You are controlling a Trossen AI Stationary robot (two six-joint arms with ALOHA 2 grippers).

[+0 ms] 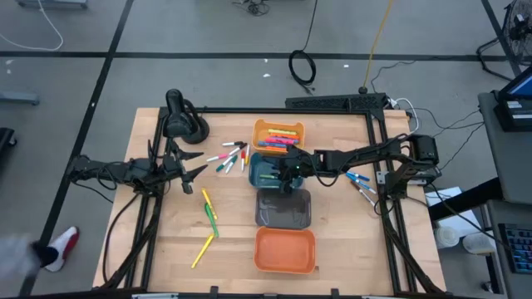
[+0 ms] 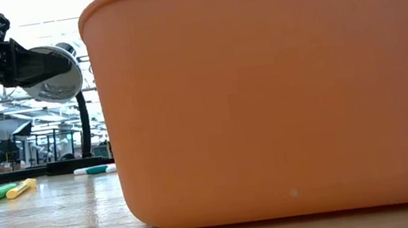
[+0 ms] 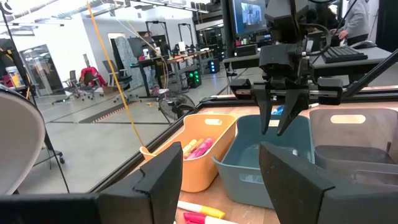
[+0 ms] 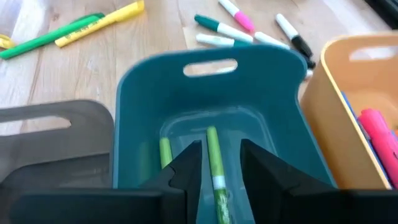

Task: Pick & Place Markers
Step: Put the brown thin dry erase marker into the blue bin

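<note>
My right gripper (image 4: 221, 180) hangs over the teal bin (image 1: 268, 173), slanting down into it, open. Two green markers lie inside the bin: one (image 4: 216, 165) shows in the gap between the fingers and below them, the other (image 4: 165, 152) beside it. More markers (image 1: 233, 156) lie loose on the wood left of the bins, and pink and yellow ones (image 1: 283, 137) fill the light orange bin (image 1: 264, 126). My left gripper (image 1: 195, 170) waits open and level at the table's left side.
Grey bin (image 1: 283, 208) and orange bin (image 1: 284, 249) stand in line nearer than the teal one. Yellow and green markers (image 1: 209, 212) and another yellow one (image 1: 202, 249) lie near left. Blue markers (image 1: 359, 181) lie by the right arm's base. A black lamp-like stand (image 1: 183, 120) occupies the far left corner.
</note>
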